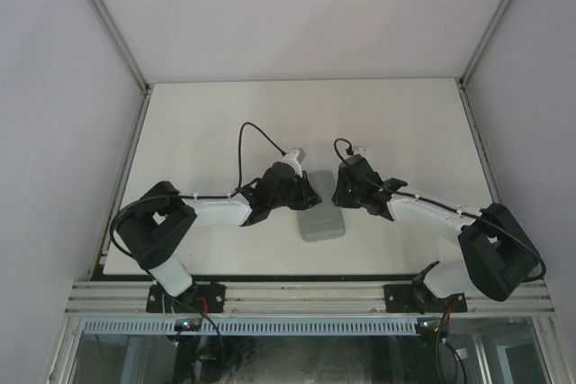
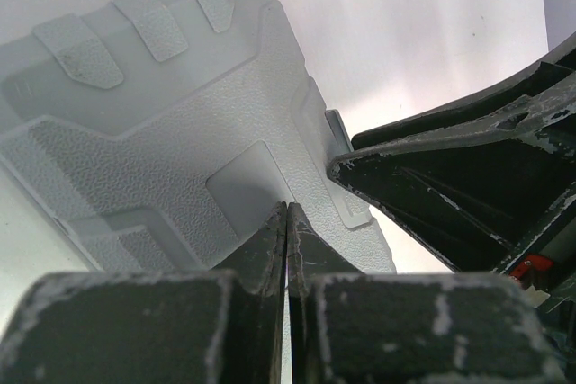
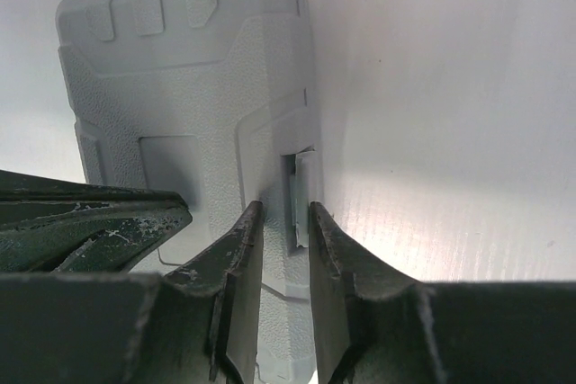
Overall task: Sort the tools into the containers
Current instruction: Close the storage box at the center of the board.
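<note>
The grey tool case (image 1: 322,224) lies closed and flat on the table between my two grippers. No tools show in any view. My left gripper (image 1: 307,193) is shut and empty, its tips (image 2: 286,209) resting on the textured lid (image 2: 171,159) near the middle. My right gripper (image 1: 343,192) is at the case's right edge. In the right wrist view its fingers (image 3: 283,209) are closed to a narrow gap around the side latch (image 3: 301,188), one finger on the lid (image 3: 180,78), the other against the latch's outer side.
The white table (image 1: 216,123) is walled by white panels with metal frame posts at the back corners. The left gripper's fingers (image 3: 90,222) show beside the right gripper over the case. A rail (image 1: 306,294) runs along the near edge.
</note>
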Motion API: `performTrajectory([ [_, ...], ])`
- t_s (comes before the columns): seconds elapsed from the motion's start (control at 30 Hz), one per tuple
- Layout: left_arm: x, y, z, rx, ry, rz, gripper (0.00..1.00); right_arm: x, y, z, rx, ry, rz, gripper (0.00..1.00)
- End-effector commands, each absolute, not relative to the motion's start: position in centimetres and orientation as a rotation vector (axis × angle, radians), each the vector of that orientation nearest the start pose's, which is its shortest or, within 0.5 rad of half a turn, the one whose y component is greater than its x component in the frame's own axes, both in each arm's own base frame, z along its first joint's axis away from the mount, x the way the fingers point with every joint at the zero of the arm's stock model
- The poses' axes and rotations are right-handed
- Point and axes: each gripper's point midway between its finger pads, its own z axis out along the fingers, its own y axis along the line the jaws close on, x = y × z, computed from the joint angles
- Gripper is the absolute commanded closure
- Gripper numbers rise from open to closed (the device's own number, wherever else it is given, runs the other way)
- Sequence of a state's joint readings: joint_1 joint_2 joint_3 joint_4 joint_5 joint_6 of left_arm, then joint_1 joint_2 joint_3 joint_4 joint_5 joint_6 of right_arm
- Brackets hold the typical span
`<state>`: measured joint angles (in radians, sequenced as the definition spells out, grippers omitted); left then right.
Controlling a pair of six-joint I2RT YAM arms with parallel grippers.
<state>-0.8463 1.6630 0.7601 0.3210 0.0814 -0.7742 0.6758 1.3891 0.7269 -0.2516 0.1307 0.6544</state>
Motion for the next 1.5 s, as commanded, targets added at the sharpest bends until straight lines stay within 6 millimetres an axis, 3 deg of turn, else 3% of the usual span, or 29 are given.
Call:
performTrajectory([
  [0.0,21.3,-29.5,-1.8,0.195,2.636,-0.653,0.98,22.6,20.3,3.0,-0.051,2.654,0.348,1.0],
  [0.27,21.3,-29.5,-2.0,0.191,2.637,-0.655,0.98,22.0,20.7,2.0,-0.097,2.709,0.346,1.0],
  [0.53,21.3,-29.9,-2.2,0.191,2.642,-0.671,0.98,19.3,20.2,-0.5,-0.177,2.826,0.287,1.0],
  [0.9,21.1,-29.6,-2.7,0.176,2.65,-0.667,0.98,18.6,19.1,-1.4,-0.187,2.8,0.066,1.0],
  [1.03,21.0,-29.5,-2.9,0.175,2.653,-0.663,0.99,19.3,19.4,-0.5,-0.202,2.744,-0.003,1.0],
  [1.27,21.0,-29.4,-2.8,0.173,2.653,-0.655,0.99,20.0,20.7,1.3,-0.211,2.685,0.068,1.0],
  [1.47,21.1,-29.3,-2.6,0.171,2.649,-0.647,0.99,21.8,21.6,5.8,-0.175,2.555,0.249,1.0],
])
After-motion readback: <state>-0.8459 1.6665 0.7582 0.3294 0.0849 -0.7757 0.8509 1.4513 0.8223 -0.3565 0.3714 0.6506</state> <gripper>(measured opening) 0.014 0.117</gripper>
